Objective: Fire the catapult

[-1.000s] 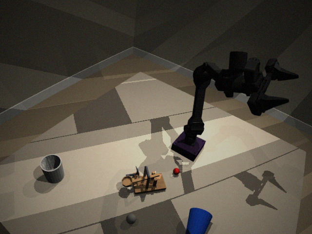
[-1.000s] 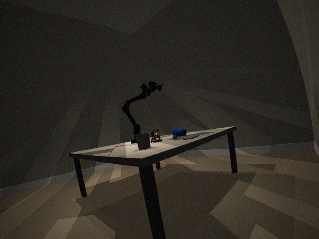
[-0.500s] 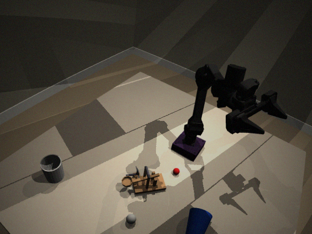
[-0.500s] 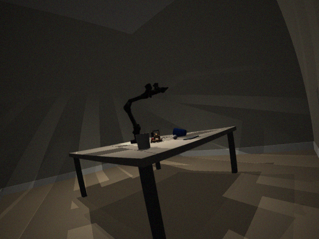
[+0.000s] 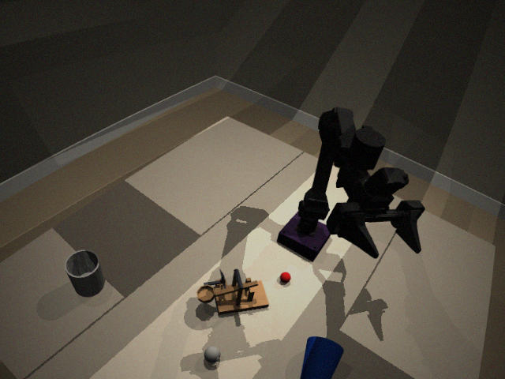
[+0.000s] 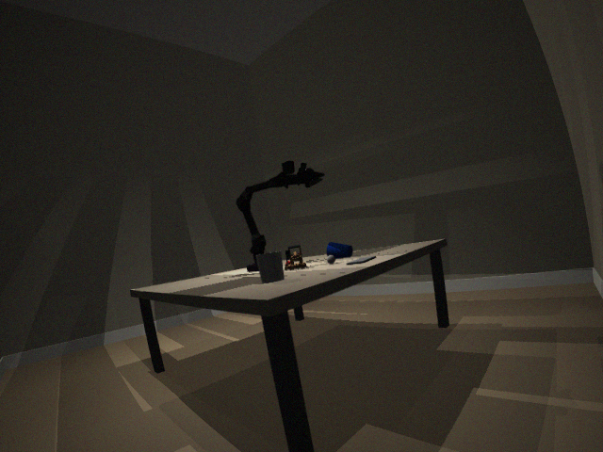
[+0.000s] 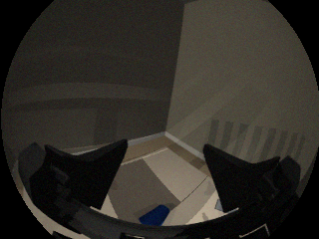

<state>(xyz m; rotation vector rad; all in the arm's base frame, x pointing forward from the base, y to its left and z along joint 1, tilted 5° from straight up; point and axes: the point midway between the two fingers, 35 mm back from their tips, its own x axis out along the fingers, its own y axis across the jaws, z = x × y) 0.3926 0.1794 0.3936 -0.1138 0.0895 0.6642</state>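
In the top view the black parallel-jaw gripper [image 5: 394,248] hangs spread wide and grasping nothing at the right of the frame, high above the table, fingertips pointing down toward the lower edge. The small red ball [image 5: 285,277] lies on the table well apart from it, down and to the left, just right of the wooden catapult [image 5: 236,294], whose round cup points left. The coming reach must therefore go down and leftward; the grey-looking mug [image 5: 84,272] stands far left.
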